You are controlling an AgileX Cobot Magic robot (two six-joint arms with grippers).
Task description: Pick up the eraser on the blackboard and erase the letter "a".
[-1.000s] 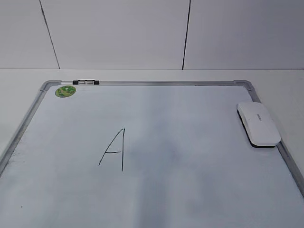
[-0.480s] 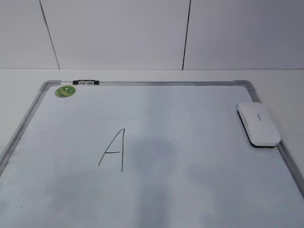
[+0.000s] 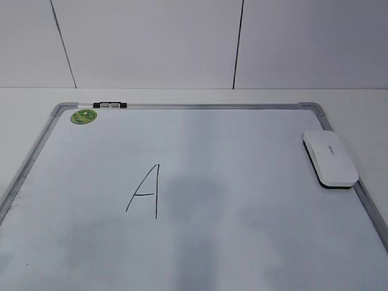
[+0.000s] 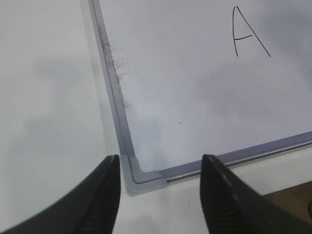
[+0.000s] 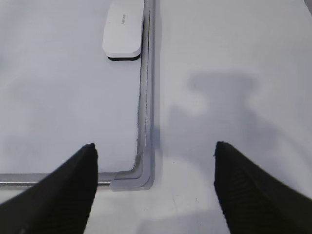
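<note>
A white blackboard (image 3: 254,242) lies flat on a pale desk (image 5: 234,58), with the eraser (image 3: 330,157) untouched at its right edge, middle right of the exterior view.

Both grippers hover with jaws spread and empty: left gripper (image 4: 160,187) over the lower-left corner, right gripper (image 5: 155,180) over the lower-right. Only a capital "A" (image 3: 145,191) shows; no lowercase "a" is visible. The right arm seems best placed; it should straddle the eraser's narrow sides squarely.

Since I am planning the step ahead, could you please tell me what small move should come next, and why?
Probably the right gripper should move forward toward the eraser. Its jaws stand open and empty over the board's near right corner, while the eraser lies untouched against the right frame, farther along that edge.
</note>
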